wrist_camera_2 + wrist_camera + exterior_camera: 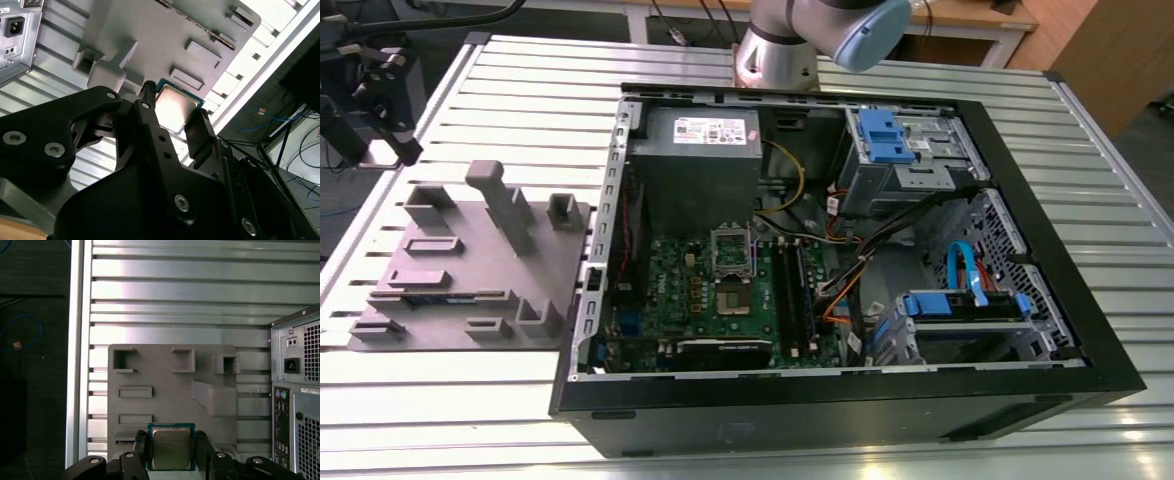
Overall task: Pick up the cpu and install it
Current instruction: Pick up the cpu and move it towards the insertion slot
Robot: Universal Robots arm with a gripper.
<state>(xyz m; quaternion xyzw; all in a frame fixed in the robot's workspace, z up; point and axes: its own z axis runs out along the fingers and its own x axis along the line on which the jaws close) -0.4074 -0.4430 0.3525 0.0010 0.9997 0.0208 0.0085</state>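
Both wrist views: cpu (171, 447) (176, 109) within pincer (171, 442) (174, 102) grip; exterior view: computer case (827, 415).

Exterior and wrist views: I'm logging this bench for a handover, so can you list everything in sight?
cpu: 1, silvery with a green rim, held in the gripper over the tray's edge
tray: 1, grey, on the table, at the exterior view's left of the case
memory stick: 1, dark, in a tray slot
case: 1, black, open, on the table
motherboard: 1, green, inside the case
power supply: 1, grey, inside the case
brackets: 2, blue, on the drive bays in the case
table: 1, silver, slatted
arm: 1, grey, base behind the case in the exterior view
gripper: 1, black, shut on the cpu
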